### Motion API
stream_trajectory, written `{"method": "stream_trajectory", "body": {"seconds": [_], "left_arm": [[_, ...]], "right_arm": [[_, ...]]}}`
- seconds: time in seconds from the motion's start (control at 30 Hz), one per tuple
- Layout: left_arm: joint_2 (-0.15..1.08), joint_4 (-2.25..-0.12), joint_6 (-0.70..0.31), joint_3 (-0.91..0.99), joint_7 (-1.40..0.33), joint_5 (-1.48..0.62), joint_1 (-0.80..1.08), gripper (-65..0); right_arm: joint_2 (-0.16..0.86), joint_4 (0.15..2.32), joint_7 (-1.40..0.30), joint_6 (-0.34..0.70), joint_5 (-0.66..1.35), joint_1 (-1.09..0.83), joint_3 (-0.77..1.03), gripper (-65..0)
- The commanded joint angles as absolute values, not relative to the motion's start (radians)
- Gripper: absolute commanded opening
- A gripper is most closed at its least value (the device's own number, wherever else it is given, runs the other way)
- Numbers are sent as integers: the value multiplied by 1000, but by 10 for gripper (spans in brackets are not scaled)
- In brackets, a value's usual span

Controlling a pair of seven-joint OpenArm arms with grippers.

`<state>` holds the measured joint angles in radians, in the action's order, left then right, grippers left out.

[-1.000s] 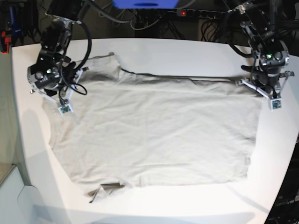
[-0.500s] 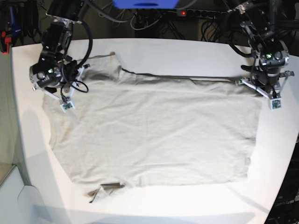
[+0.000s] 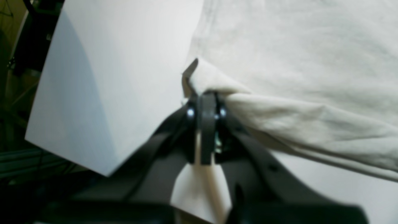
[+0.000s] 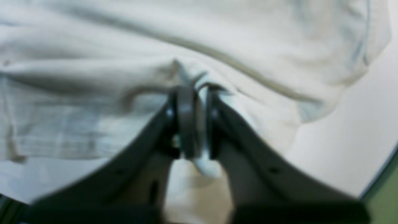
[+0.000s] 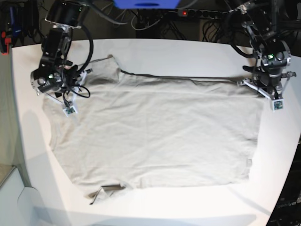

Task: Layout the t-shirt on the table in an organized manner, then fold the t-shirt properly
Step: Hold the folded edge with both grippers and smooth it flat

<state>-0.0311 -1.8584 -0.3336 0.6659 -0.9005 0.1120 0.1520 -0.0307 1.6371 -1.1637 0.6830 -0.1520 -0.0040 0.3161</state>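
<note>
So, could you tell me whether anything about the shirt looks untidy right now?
Yes: on the light beige-grey cotton t-shirt, the near sleeve is crumpled and folded under, its darker inside showing, while the rest lies flat on the white table except for the held-up far edge.

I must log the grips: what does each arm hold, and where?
Both hold the t-shirt: left gripper pinches a corner at its edge, right gripper a fold near its other end.

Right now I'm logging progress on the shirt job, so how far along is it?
Done so far: the t-shirt lies spread mostly flat on the table. In hand: the left gripper is shut on a corner at the shirt's far edge, and the right gripper is pinching cloth near the sleeve end. Left: one sleeve at the near edge is tucked under, and no fold has been made.
</note>
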Motion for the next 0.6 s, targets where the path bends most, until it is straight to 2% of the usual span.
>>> {"method": "stream_trajectory", "body": {"seconds": [0.0,0.33,0.57], "left_arm": [[-25,-1874,-323,667,-878,110,145,-647],[-39,-1877,-323,667,-878,110,145,-647],[-39,-1879,-323,667,-878,110,145,-647]], "right_arm": [[-28,1629,-1190,698,-177,-10,315,-650],[-25,1822,-1199,698,-180,12,318,-650],[-24,1834,-1199,698,-180,41,320,-650]]}}
